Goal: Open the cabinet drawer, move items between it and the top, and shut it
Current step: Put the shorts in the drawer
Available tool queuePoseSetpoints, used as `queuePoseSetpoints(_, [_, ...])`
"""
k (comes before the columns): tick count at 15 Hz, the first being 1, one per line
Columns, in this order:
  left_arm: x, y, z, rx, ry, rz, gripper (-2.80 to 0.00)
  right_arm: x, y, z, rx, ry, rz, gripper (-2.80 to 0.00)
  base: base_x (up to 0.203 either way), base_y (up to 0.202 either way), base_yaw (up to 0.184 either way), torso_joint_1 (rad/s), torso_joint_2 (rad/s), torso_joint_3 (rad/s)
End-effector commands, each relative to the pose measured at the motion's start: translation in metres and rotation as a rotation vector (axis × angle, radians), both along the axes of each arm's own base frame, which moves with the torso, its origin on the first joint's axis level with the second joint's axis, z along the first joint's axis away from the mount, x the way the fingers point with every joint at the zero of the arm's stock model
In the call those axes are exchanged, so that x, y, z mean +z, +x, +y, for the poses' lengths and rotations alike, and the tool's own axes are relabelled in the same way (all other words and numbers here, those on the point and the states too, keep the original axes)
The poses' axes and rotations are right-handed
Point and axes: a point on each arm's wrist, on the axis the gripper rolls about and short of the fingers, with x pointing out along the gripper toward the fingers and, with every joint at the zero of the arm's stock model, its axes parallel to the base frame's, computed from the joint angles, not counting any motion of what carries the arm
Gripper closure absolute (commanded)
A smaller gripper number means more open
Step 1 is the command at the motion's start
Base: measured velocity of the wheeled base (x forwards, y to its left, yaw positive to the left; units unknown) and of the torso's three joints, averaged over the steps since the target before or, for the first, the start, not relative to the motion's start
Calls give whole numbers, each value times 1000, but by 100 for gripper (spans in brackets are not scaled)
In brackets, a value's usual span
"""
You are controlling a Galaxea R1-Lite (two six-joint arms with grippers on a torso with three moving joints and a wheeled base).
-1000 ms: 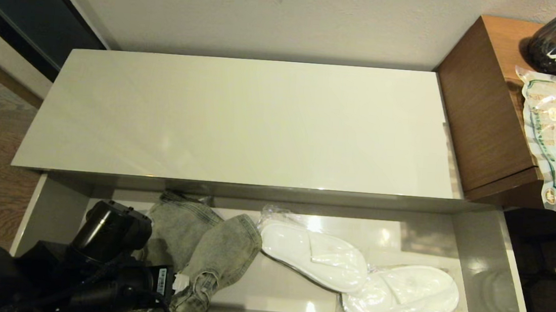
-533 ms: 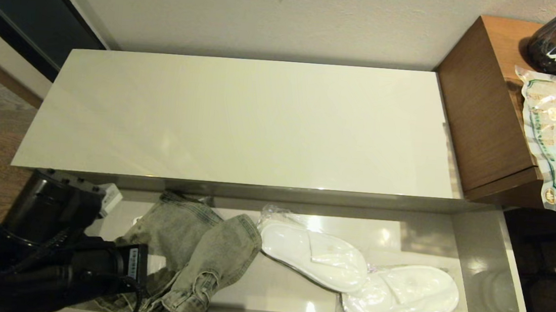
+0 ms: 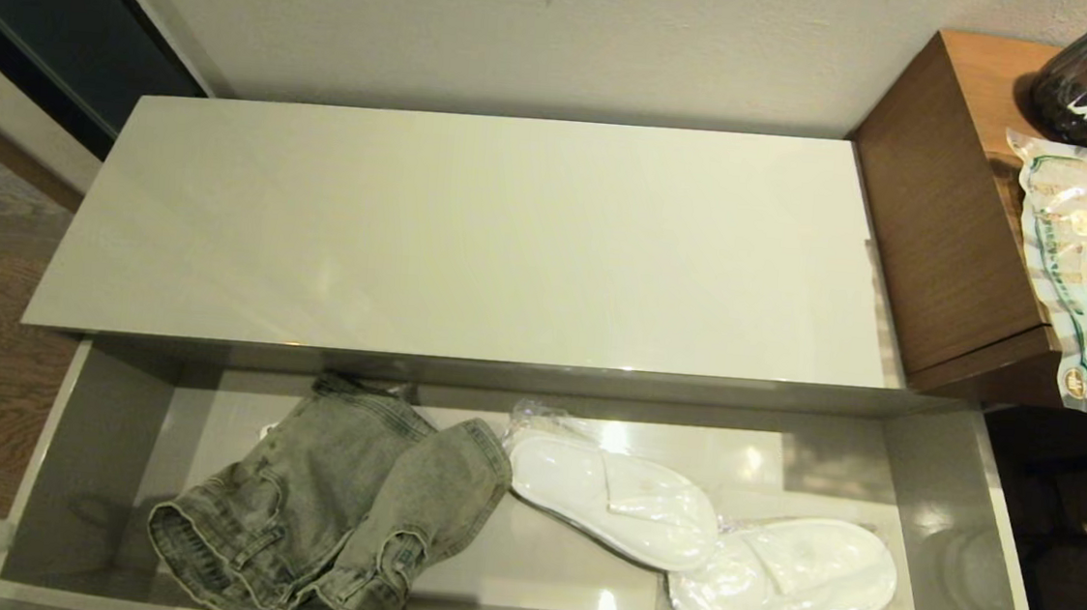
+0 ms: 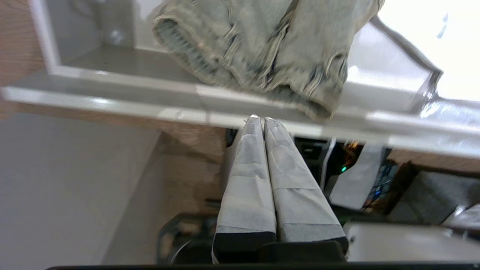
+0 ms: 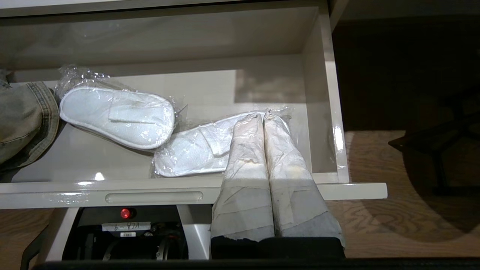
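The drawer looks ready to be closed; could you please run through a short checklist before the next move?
1. Drawer fully open: ok.
2. Denim garment inside the drawer: ok.
3. Both wrapped slippers inside, right of the denim: ok.
4. Nothing draped over the front rim: cannot tell; the denim lies near it.
5. Left gripper shut, empty, outside the front rim: ok.
6. Right gripper shut, empty: ok.

Left gripper [image 4: 264, 119] empty, its taped fingers pressed together; right gripper [image 5: 263, 114] likewise closed and empty.
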Motion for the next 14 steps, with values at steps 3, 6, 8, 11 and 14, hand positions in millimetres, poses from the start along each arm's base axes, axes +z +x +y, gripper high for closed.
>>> queuePoseSetpoints(3, [2,-94,26,-10,-31,-200,0,0,0,0,0,0,3,0,0,0,0,0,0,0])
queuePoseSetpoints(6, [-12,-127,28,-34,-17,-243,0,0,0,0,0,0,3,0,0,0,0,0,0,0])
queuePoseSetpoints(8, [-17,-132,27,-50,-2,-224,0,0,0,0,0,0,3,0,0,0,0,0,0,0])
queuePoseSetpoints(11, [-52,-162,13,-54,64,-222,0,0,0,0,-1,0,3,0,0,0,0,0,0,0])
queuePoseSetpoints(14, [-78,-167,10,-36,84,-172,0,0,0,0,-1,2,3,0,0,0,0,0,0,0])
